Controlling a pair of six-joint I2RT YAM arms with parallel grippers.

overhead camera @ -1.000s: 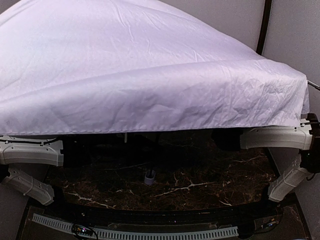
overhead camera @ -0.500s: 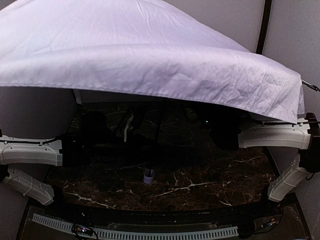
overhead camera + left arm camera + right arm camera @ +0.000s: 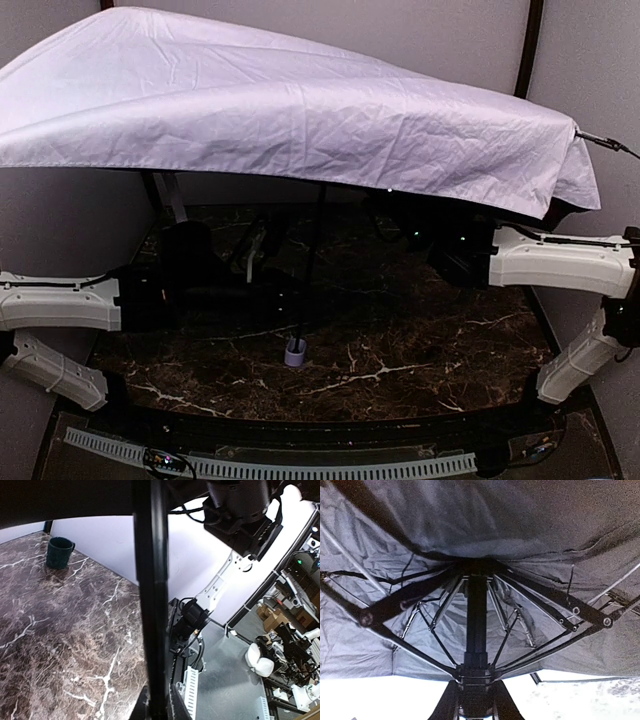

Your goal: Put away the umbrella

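The umbrella is open. Its lavender-white canopy (image 3: 300, 110) spans the upper part of the top view. The thin black shaft (image 3: 312, 260) runs down to the lavender handle knob (image 3: 296, 352), which rests on the marble table (image 3: 400, 340). My left gripper (image 3: 159, 706) is shut on the lower shaft (image 3: 152, 595); in the top view it is lost in shadow. My right gripper (image 3: 475, 702) is shut on the black runner (image 3: 476, 672), where the ribs (image 3: 410, 602) meet under the black lining (image 3: 485, 525).
A dark green mug (image 3: 59, 552) stands on the table by the far wall. A white cable track (image 3: 270, 466) runs along the near edge. A rib tip (image 3: 600, 141) sticks out at the right, near the partition. The white arm links (image 3: 560, 262) reach in from both sides.
The canopy's near edge has lifted and tilted back. It now uncovers the shaft, both arms and much more of the table. The handle knob has stayed in place.
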